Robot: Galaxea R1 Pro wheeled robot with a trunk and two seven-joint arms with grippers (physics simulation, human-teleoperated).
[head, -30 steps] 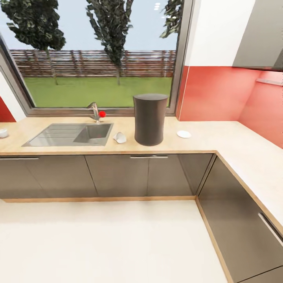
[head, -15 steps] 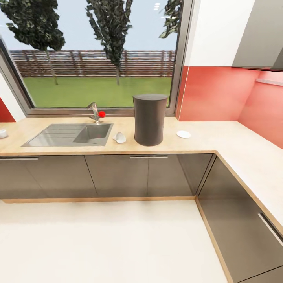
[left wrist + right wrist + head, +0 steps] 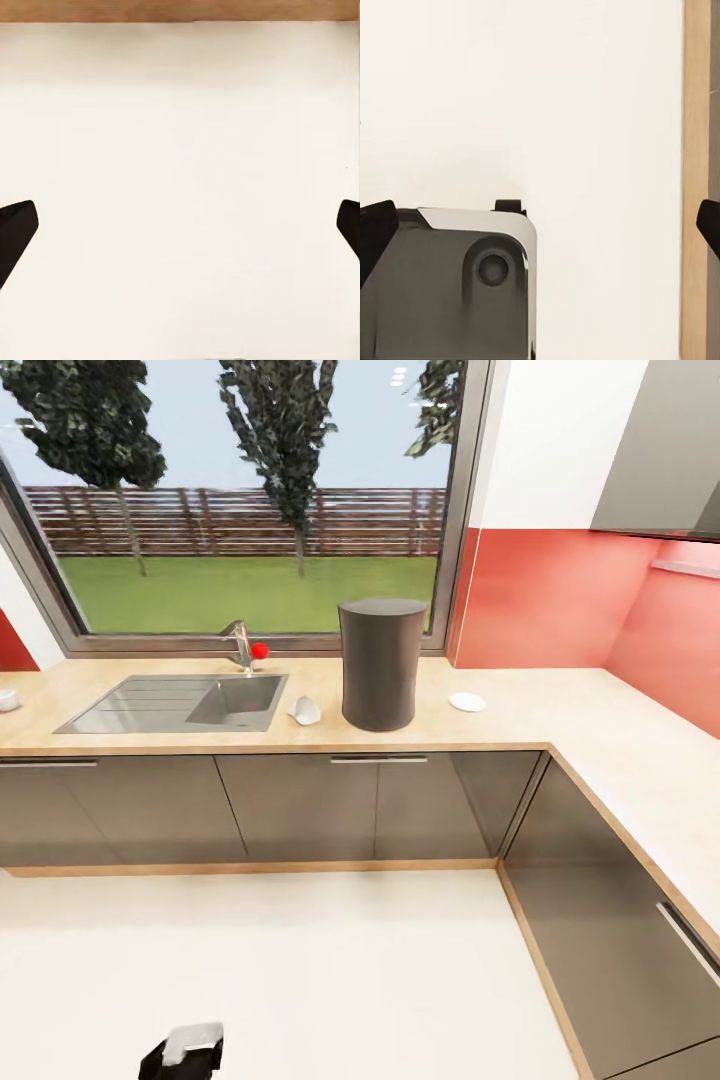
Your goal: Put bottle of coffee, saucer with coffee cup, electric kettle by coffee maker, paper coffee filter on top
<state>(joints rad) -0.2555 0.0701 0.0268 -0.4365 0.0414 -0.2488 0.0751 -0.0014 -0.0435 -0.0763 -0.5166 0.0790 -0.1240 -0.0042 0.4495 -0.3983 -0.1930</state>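
On the wooden counter point(image 3: 560, 705), right of the sink point(image 3: 180, 702), the tall dark coffee maker point(image 3: 380, 663) stands straight up. A white coffee filter point(image 3: 304, 710) lies tipped beside it. The flat saucer point(image 3: 467, 702) sits alone on its other side. Both the left gripper point(image 3: 180, 232) and the right gripper point(image 3: 540, 232) are spread wide over the floor point(image 3: 300, 960), holding nothing.

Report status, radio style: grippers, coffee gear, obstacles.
Left gripper open over bare floor; right gripper open too. Coffee maker on countertop, saucer right of it. Nothing held.
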